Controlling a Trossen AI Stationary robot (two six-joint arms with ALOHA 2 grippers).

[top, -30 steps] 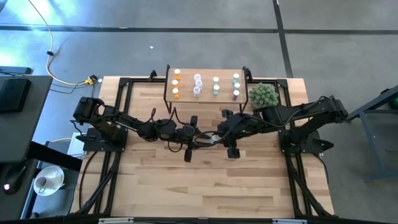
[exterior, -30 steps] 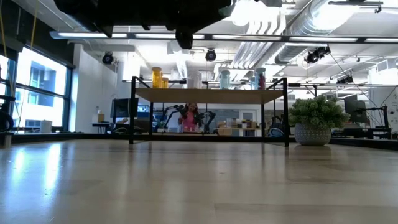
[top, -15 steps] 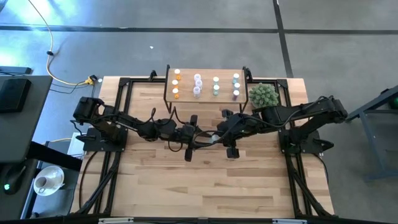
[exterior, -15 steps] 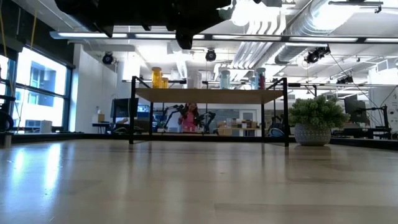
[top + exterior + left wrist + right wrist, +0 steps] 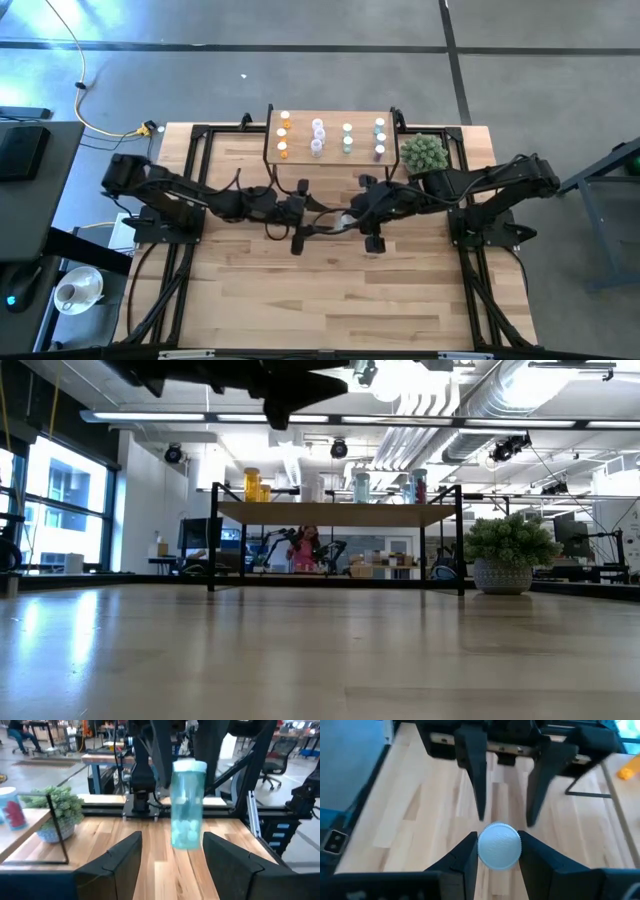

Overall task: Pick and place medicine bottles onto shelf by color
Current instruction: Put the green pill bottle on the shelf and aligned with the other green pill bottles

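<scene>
Table point(image 5: 330, 290): we see both arms meeting over its middle, in front of the shelf.
Shelf point(image 5: 330, 133): it stands at the far edge of the table, beyond both grippers; bottles already stand on it in rows by colour, orange point(image 5: 283, 135) at the left end, blue-tinted ones point(image 5: 380, 137) at the right end.
Plant point(image 5: 424, 153): it sits just beside the shelf's right end, near the right arm.
Right gripper point(image 5: 498, 865): clenched on the bottle, one finger on each side of the white cap point(image 5: 499, 846).
Left gripper point(image 5: 171, 852): fingers spread wide and apart from the bottle, which shows between and beyond them.
Blue bottle point(image 5: 188, 805): held between the two grippers at mid-table, carried by the right gripper alone.
Long axis: the bottle's length appears to run along the right gripper's own pointing direction, cap toward that wrist; we hedge here, as the high view hides it.
Key relation: we judge the blue row lies on the right arm's own side, so the holding arm is also the nearer one.
</scene>
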